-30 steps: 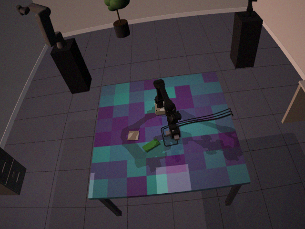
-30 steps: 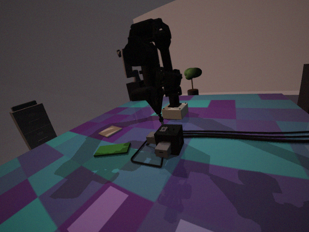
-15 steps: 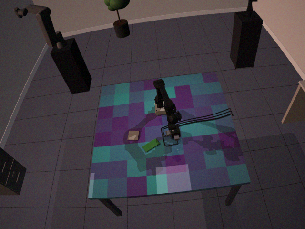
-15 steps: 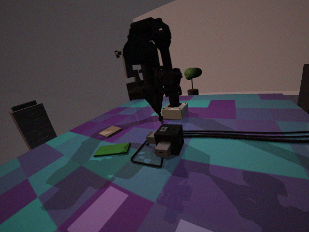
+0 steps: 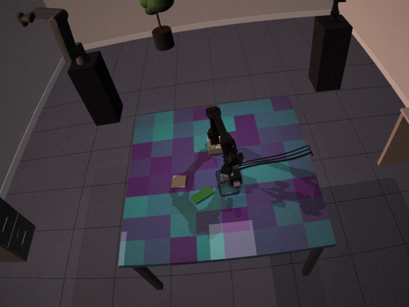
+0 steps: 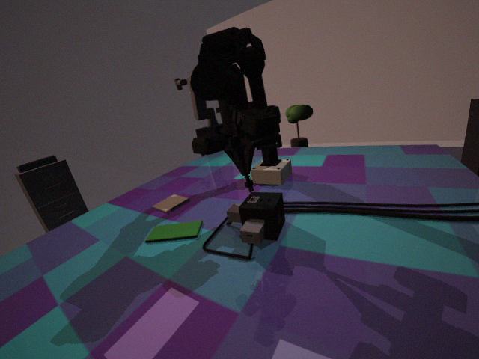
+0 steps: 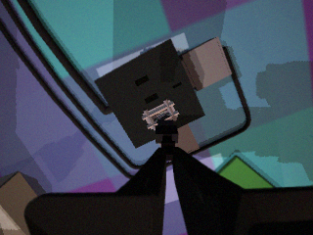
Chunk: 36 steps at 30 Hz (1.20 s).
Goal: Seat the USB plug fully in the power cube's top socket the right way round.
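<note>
The black power cube [image 5: 236, 176] [image 6: 263, 216] [image 7: 122, 98] stands on the table. The metal-rimmed socket [image 6: 253, 200] [image 7: 160, 114] on its top shows open, with nothing seated in it. My gripper [image 6: 248, 177] [image 7: 168, 153] is shut on the small dark USB plug [image 6: 250, 186] [image 7: 167, 128]. The plug hangs just above the cube's top, tip down and slightly tilted in the exterior view, clear of the socket. In the wrist view the cube and socket look turned relative to the fingers. Which way round the plug's tongue faces cannot be told.
Two pale adapters [image 6: 252, 230] [image 7: 207, 64] stick out of the cube's sides. Black cables [image 5: 274, 160] [image 6: 367, 216] run off right, and one loops around the cube. A green slab [image 5: 202, 194] [image 6: 174, 231] and a tan block [image 5: 178, 181] [image 6: 171, 203] lie to the left.
</note>
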Tool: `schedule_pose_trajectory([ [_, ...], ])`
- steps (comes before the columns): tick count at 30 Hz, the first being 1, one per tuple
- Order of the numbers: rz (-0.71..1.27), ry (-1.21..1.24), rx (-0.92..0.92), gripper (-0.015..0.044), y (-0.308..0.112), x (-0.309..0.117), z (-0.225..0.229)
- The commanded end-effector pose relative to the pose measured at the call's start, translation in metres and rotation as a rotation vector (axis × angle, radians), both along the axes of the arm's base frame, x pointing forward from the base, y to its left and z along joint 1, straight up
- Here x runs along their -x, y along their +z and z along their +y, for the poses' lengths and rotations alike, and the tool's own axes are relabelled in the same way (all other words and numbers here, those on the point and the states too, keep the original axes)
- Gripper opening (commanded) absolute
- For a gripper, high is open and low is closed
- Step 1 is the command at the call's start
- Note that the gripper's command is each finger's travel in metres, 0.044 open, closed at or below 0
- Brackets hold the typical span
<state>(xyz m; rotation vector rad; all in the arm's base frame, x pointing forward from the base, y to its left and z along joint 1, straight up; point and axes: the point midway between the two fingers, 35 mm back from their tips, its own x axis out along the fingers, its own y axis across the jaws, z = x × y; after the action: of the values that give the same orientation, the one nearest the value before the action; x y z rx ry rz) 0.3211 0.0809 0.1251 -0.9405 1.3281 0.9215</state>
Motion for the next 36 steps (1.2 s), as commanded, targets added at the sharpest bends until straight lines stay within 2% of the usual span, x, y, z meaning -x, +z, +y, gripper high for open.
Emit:
schedule_pose_trajectory([
  [1,0.002,-0.12,-0.003,0.0,-0.0004,0.0003,-0.0001],
  [36,0.009,-1.036,-0.033,0.0,-0.0003,0.0003,-0.0001],
])
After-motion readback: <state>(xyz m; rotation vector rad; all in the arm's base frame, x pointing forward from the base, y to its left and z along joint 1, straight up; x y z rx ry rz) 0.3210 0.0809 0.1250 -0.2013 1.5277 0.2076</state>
